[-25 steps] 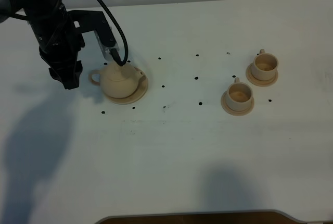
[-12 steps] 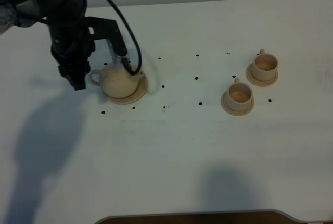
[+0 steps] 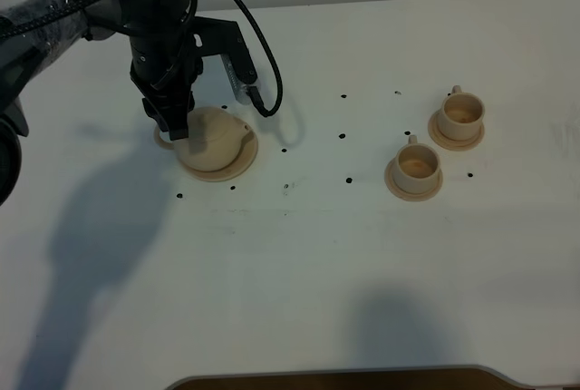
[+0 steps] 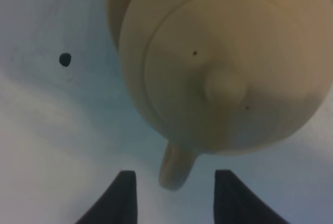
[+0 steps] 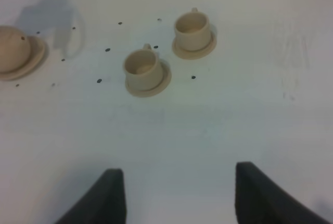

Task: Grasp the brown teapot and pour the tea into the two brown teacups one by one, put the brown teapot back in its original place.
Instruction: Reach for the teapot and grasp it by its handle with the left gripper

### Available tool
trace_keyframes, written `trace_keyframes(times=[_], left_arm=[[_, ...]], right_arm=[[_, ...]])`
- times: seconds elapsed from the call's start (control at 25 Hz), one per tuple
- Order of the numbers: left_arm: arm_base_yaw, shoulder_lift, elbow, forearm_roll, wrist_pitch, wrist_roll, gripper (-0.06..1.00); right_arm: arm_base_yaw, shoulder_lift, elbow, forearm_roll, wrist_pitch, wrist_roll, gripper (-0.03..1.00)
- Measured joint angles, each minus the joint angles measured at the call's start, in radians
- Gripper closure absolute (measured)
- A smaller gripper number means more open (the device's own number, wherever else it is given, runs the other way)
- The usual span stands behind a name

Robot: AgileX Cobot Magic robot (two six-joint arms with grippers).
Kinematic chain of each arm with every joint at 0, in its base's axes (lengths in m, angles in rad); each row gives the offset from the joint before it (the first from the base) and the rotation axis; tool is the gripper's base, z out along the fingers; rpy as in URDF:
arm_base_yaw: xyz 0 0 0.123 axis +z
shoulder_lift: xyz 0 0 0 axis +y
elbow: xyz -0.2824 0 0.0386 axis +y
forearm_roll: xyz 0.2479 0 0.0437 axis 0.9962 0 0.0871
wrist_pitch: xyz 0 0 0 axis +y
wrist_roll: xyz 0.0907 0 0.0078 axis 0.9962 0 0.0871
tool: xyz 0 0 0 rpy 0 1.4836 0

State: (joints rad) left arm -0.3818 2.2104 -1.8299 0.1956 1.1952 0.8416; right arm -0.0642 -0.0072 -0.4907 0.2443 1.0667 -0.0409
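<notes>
The brown teapot (image 3: 216, 141) stands on its round saucer, the original place (image 3: 241, 164), at the left of the table. Its spout points right and its loop handle left. My left gripper (image 3: 174, 129) hangs over the handle side. In the left wrist view the gripper (image 4: 174, 199) is open, with the handle (image 4: 176, 170) between its two fingertips, not pinched. The two brown teacups (image 3: 416, 164) (image 3: 462, 113) stand on their saucers at the right, apart from both grippers. My right gripper (image 5: 179, 203) is open and empty above bare table, with the cups (image 5: 141, 66) (image 5: 192, 26) ahead of it.
Small black dots mark the white table (image 3: 299, 254), among them one right of the teapot's saucer (image 3: 284, 150). The left arm's black cable (image 3: 263, 91) loops beside the teapot. The table's front edge (image 3: 344, 376) runs along the bottom.
My left arm has moved right, from beside the teapot's handle to over it. The teapot and cups have not moved.
</notes>
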Motion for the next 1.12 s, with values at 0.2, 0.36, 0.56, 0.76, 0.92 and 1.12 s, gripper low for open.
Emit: trace_keyframes(times=[0.2,0.36,0.56,0.76,0.92,1.12], left_arm=[[0.004,-0.011,0.011,-0.001,0.000,-0.002,0.56],[0.012,-0.025,0.062,0.019,0.000,-0.001,0.56],[0.021,-0.026,0.070,0.035,0.000,0.004,0.56],[0.021,-0.026,0.070,0.035,0.000,0.015,0.56],[0.015,-0.010,0.070,0.043,0.000,0.048,0.56],[0.001,0.002,0.070,0.059,0.000,0.087,0.56]], right_arm=[[0.000,0.000,0.000,0.000,0.000,0.000,0.49],[0.000,0.000,0.000,0.000,0.000,0.000,0.49],[0.000,0.000,0.000,0.000,0.000,0.000,0.49],[0.000,0.000,0.000,0.000,0.000,0.000,0.49],[0.000,0.000,0.000,0.000,0.000,0.000,0.49],[0.000,0.000,0.000,0.000,0.000,0.000,0.49]])
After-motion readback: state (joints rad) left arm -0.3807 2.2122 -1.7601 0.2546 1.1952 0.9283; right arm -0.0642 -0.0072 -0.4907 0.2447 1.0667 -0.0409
